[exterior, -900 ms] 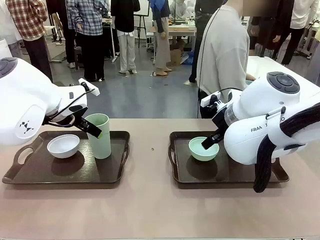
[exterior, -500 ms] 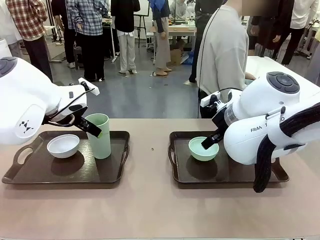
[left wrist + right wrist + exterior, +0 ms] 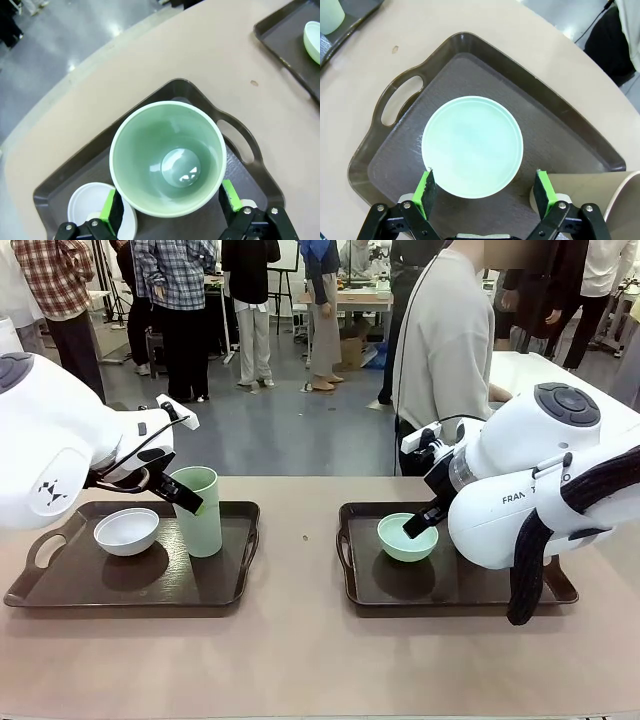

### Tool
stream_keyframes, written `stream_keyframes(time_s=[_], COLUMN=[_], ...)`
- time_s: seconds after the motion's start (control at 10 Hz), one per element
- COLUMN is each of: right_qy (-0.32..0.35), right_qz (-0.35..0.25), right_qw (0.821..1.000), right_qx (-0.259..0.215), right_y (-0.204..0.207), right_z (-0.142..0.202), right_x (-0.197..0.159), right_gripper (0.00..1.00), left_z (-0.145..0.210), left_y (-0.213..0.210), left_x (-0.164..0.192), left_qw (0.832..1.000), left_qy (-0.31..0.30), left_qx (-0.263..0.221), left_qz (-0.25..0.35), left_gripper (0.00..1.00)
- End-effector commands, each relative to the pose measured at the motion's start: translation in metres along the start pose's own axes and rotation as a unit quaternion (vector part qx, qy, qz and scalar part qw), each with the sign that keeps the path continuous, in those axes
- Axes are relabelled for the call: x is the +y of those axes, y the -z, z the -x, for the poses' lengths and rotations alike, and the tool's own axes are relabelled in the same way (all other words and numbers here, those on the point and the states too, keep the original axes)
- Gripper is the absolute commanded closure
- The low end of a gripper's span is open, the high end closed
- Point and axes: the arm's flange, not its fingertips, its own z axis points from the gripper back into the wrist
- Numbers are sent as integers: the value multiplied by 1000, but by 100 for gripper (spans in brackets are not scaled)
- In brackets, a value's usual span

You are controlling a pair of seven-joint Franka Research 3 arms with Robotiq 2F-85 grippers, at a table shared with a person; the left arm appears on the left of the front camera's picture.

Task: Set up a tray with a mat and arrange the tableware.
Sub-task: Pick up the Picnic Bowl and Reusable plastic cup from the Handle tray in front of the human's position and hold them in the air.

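On the left brown tray [image 3: 60, 585] stand a small white bowl [image 3: 127, 531] and a tall pale-green tumbler [image 3: 198, 512]. My left gripper [image 3: 188, 502] is open around the upper part of the tumbler. From the left wrist, the tumbler [image 3: 167, 157] sits upright between the green pads [image 3: 109, 207], with the white bowl [image 3: 85, 205] beside it. The right tray [image 3: 480, 590] holds a mint-green bowl [image 3: 407, 537]. My right gripper [image 3: 484, 189] hangs open over that bowl [image 3: 472, 145], and a tan tumbler [image 3: 620, 200] stands close by. I cannot tell a mat from the trays' dark floors.
A person in a grey top [image 3: 450, 350] stands at the table's far edge behind the right tray. Bare tabletop [image 3: 300, 660] runs between the trays and along the near side. A small dark speck [image 3: 305, 538] lies between the trays.
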Motion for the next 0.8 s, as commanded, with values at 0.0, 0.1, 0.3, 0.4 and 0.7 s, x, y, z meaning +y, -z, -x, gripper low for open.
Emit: stream_keyframes(time_s=[0.0, 0.1, 0.3, 0.4, 0.7], right_qy=[0, 0, 0, 0, 63], right_qz=[0, 0, 0, 0, -38], right_qw=[1000, 1000, 1000, 1000, 997], right_qx=[0, 0, 0, 0, 30], right_y=[0, 0, 0, 0, -56], right_z=[0, 0, 0, 0, 11], right_x=[0, 0, 0, 0, 32], right_gripper=[0, 0, 0, 0, 0], left_z=[-2, -2, -2, 0, 24], left_y=[-2, -2, -2, 0, -43], left_x=[1, 1, 1, 0, -15], left_qw=[1000, 1000, 1000, 1000, 998], left_qy=[0, 0, 0, 0, -28], left_qx=[-3, -3, -3, 0, 48], left_qz=[-1, -1, -1, 0, -36], left_gripper=[0, 0, 0, 0, 0])
